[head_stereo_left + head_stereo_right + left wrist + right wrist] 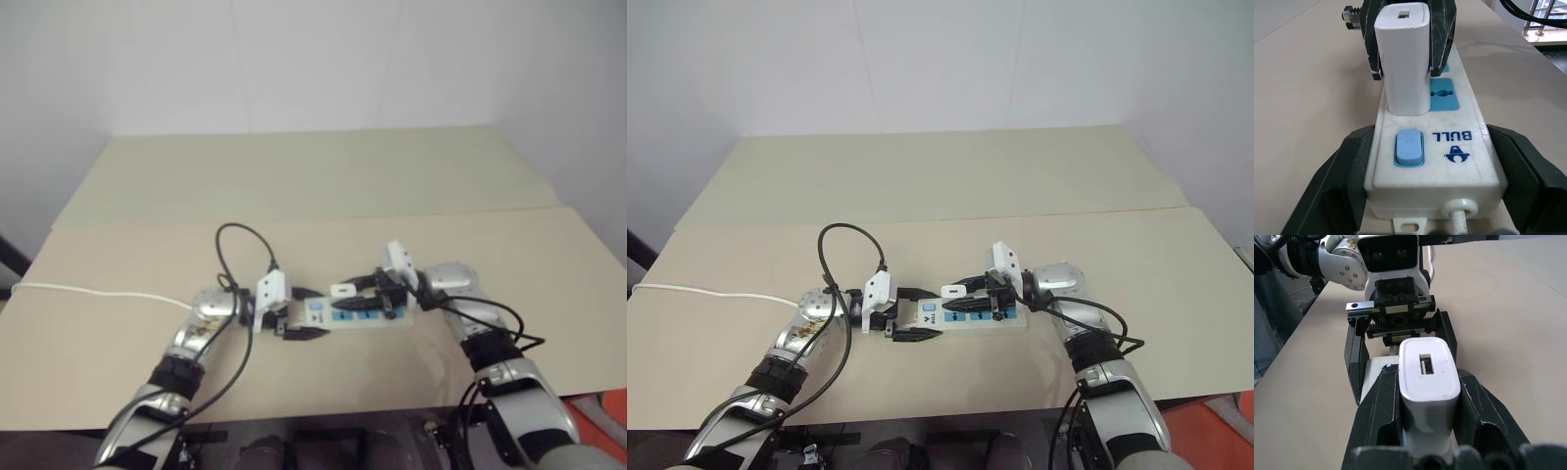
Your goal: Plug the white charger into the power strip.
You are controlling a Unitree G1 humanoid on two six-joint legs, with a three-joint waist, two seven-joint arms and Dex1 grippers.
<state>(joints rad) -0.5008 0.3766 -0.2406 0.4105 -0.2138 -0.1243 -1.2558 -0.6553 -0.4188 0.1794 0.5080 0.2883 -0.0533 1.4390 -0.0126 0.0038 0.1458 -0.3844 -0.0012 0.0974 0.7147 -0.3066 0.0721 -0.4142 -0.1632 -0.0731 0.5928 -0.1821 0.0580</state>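
Left wrist view: right claw (1405,46) grasps white charger (1403,58) on power strip (1459,147), left claw (1432,196) bracing its end.

A pale beige bench (950,186) is stretching away toward a white wall, with a seam running across its middle. The power strip (965,320), a white bar with blue sockets, is lying flat on the near half. Its thin white cord (710,292) is trailing across the surface toward the robot's left edge.
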